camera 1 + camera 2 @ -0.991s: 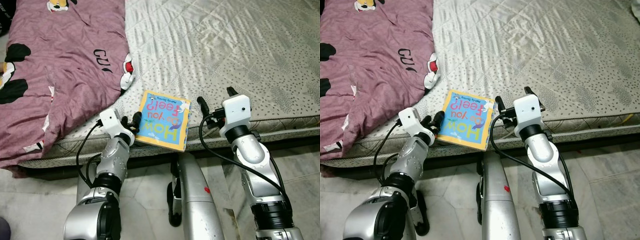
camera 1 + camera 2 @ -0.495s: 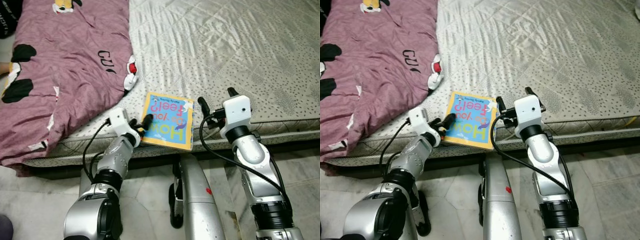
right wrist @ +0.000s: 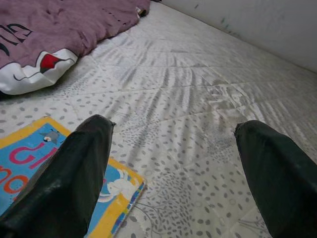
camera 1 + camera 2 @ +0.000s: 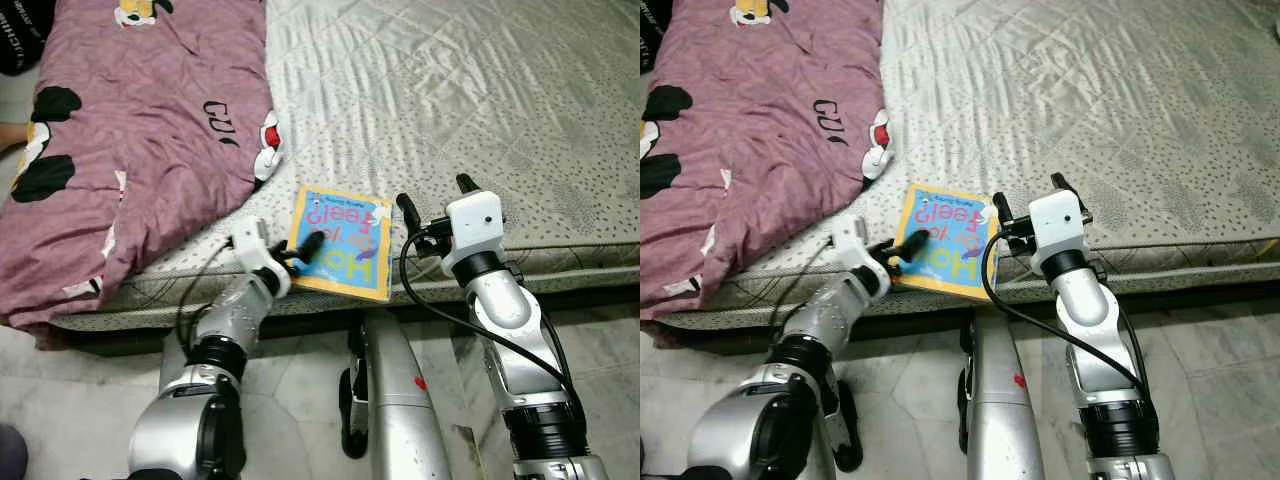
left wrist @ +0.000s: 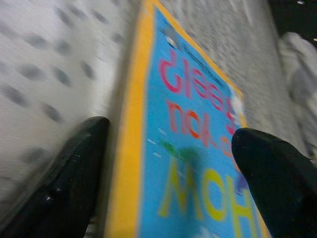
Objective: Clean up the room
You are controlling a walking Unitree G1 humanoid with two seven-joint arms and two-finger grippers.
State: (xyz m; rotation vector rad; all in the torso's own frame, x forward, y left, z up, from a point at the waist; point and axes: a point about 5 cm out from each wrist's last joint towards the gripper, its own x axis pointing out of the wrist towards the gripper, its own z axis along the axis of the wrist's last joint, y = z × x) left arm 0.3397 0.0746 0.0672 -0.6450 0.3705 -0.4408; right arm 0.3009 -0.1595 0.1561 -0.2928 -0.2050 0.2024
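While seemingly touching book (image 4: 345, 243), left gripper (image 4: 296, 254)

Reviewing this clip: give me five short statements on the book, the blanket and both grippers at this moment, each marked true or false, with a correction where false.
1. The book lies on the mattress near its front edge. True.
2. The left gripper is open, with one finger on the mattress beside the book and the other over its cover. True.
3. The right gripper is shut on the book. False: it is open and holds nothing, hovering just beside the book's edge.
4. The purple blanket covers the book. False: the blanket lies apart from it, toward the robot's left.
5. The book's cover is mostly red. False: it is blue with a yellow border.
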